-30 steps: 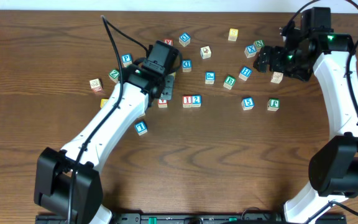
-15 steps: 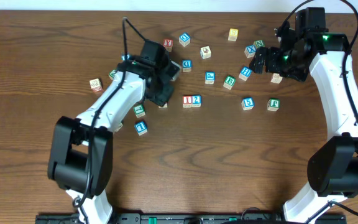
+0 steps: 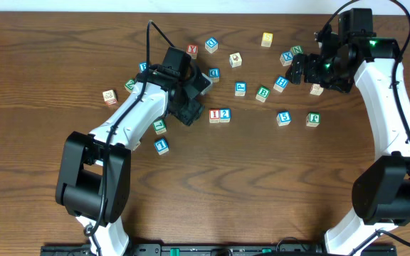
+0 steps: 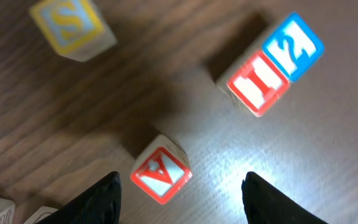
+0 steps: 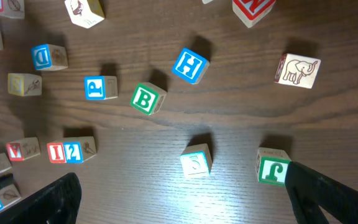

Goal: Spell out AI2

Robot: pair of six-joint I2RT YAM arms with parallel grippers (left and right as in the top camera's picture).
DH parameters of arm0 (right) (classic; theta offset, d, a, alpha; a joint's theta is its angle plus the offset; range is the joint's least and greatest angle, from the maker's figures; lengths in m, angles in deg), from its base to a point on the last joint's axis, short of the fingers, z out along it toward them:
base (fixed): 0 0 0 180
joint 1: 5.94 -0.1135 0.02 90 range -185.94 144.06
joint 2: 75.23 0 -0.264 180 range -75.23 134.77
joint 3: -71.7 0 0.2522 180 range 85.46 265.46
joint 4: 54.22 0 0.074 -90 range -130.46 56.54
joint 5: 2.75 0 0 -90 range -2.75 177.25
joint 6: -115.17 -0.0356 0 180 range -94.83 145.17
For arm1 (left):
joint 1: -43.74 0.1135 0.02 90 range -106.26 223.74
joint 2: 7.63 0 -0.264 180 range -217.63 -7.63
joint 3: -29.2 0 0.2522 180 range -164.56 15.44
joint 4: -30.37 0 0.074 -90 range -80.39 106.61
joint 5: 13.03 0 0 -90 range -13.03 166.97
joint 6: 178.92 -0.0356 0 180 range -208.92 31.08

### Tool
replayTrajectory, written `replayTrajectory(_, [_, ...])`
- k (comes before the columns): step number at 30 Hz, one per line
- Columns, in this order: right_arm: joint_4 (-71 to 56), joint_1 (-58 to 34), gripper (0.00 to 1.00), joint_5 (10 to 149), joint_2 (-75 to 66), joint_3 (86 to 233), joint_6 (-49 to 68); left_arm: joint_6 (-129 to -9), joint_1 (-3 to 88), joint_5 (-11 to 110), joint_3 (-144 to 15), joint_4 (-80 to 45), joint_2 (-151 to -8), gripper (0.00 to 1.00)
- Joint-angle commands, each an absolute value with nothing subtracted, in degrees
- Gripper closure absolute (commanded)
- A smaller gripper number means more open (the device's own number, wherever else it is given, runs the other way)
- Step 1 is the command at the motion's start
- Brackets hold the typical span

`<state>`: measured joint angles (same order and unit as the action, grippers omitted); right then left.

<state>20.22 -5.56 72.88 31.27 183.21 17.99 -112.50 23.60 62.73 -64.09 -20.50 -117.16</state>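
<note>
The left fingers [image 4: 101,198] have spread while coming down, with the red A [image 4: 161,169] standing free on the surface [image 4: 328,162] between them. It sits near the red I [image 4: 258,84] and blue 2 [image 4: 293,45], which touch side by side, but a gap remains and the A looks askew, so I'd say the word wants one more nudge. The right fingers [image 5: 48,200] hang wide apart, empty, over the loose cubes [image 5: 146,99].
</note>
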Motion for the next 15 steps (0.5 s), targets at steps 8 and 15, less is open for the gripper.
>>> replayTrajectory(8, [20.44,-5.89,0.01,72.74,30.20,183.91,18.41,-79.01,23.62,68.92,-63.85,-17.17,-121.69,0.39])
replayTrajectory(15, [20.44,-5.89,0.01,72.74,30.20,183.91,18.39,-77.83,23.64,69.97,-63.87,-16.54,-123.70,0.41])
